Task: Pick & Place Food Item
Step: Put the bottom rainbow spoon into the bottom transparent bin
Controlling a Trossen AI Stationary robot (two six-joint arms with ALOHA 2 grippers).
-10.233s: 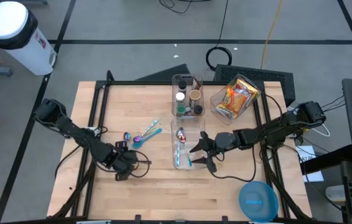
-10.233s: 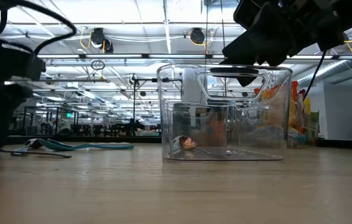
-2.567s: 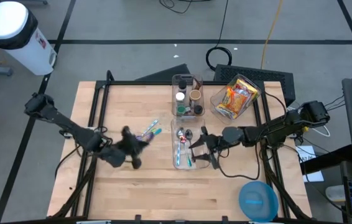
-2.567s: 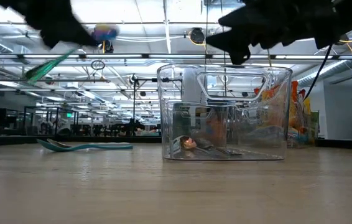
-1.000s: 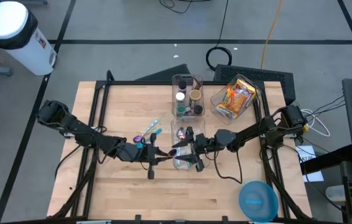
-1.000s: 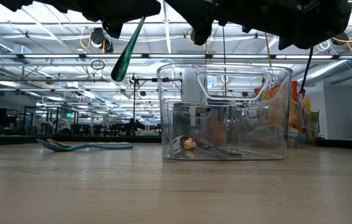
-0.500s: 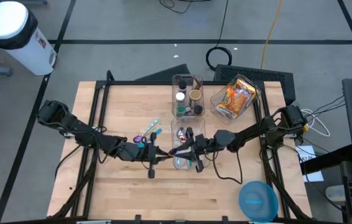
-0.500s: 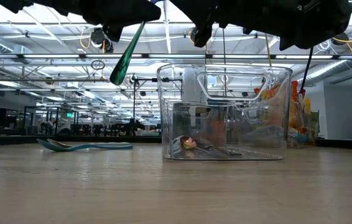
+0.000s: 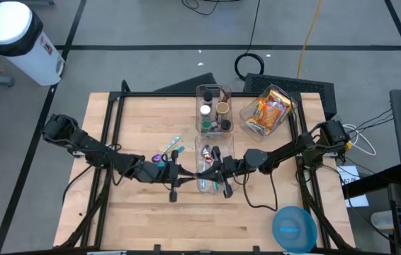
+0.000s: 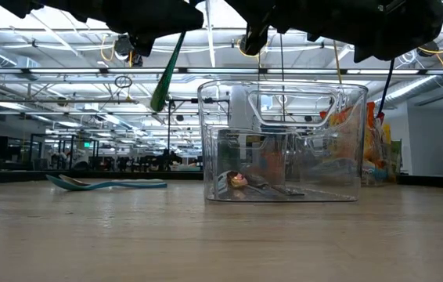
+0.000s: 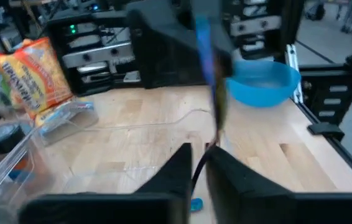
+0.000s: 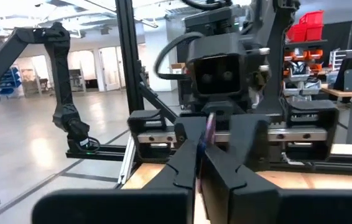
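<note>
Since the frame a second ago the right gripper (image 9: pixel 213 172) has been drawn together on the upper end of the spoon (image 10: pixel 167 70), and the spoon has been shifted a little toward the clear bin (image 10: pixel 282 141) in the low view — a handover in mid-air, by the look of it. The left gripper (image 9: pixel 176 172) is seen pinched on the spoon's green handle, both arms meeting just beside the bin's left edge, above the table (image 9: pixel 151 219). In the right wrist view the fingers (image 12: pixel 185 163) are closed on a thin purple shaft; in the left wrist view the spoon runs up from between the left fingers.

Progress is judged as partial: some spoons already lie inside the bin, several spoons are left on the table, and the held spoon is not yet dropped in. No food item is being handled; the snack bags (image 9: pixel 268 112) sit untouched in a tilted container at the back.

No brand or writing can be read — the print on the bags is too blurred, and the label on the white bin (image 9: pixel 13 39) on the floor is illegible.
</note>
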